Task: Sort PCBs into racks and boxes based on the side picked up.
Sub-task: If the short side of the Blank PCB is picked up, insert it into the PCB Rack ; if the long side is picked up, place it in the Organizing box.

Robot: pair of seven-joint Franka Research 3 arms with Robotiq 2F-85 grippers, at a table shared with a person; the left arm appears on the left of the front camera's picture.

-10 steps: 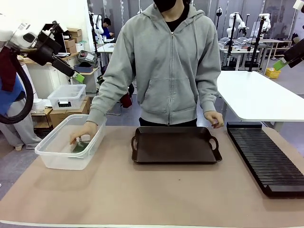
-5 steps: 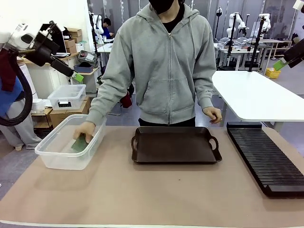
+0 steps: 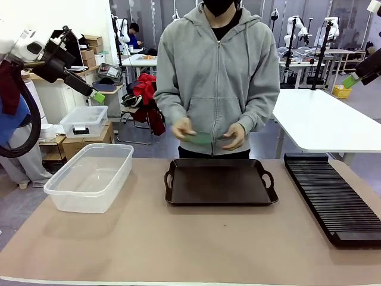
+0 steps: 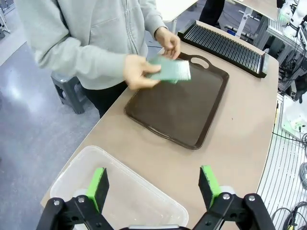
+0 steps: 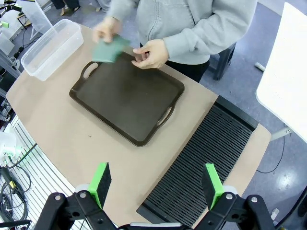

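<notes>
Front view: the person holds a PCB [image 3: 199, 138] in both hands above the tray's [image 3: 220, 199] far edge — likely to hand it over. Box [image 3: 89, 176] sits at the table's left edge, rack [image 3: 333, 196] at the right. Left wrist: left gripper [image 4: 152, 184] gapes wide over the box (nothing held). Right wrist: right gripper [image 5: 156, 188] spreads wide above the rack — waiting.

Grey floor [image 4: 29, 120], white side table [image 3: 324, 122].

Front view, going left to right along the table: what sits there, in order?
Clear rectangular plastic tub → dark brown two-handled tray → long black slotted rack.
</notes>
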